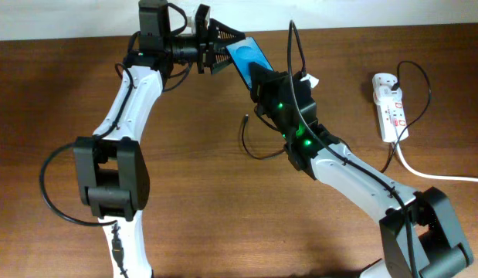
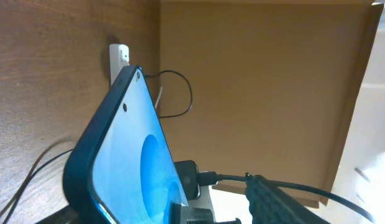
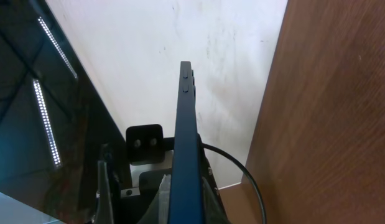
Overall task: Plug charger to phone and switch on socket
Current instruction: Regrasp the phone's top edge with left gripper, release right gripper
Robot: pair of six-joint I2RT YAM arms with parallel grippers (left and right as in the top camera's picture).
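The phone (image 1: 245,55), blue screen lit, is held off the table at the back, tilted. My right gripper (image 1: 263,82) is shut on its lower end; in the right wrist view the phone (image 3: 186,124) stands edge-on between the jaws (image 3: 186,202). My left gripper (image 1: 223,48) is open at the phone's upper end; in the left wrist view the screen (image 2: 130,155) fills the lower left beside the jaws (image 2: 208,208). The charger's plug tip (image 1: 246,119) lies loose on the table, its cable curling under the right arm. The socket (image 1: 391,104) lies at the right and also shows in the left wrist view (image 2: 119,55).
The thick white cord (image 1: 435,174) runs from the socket off the right edge. A black cable (image 1: 424,81) loops beside the socket. The table's far edge meets a pale wall just behind the phone.
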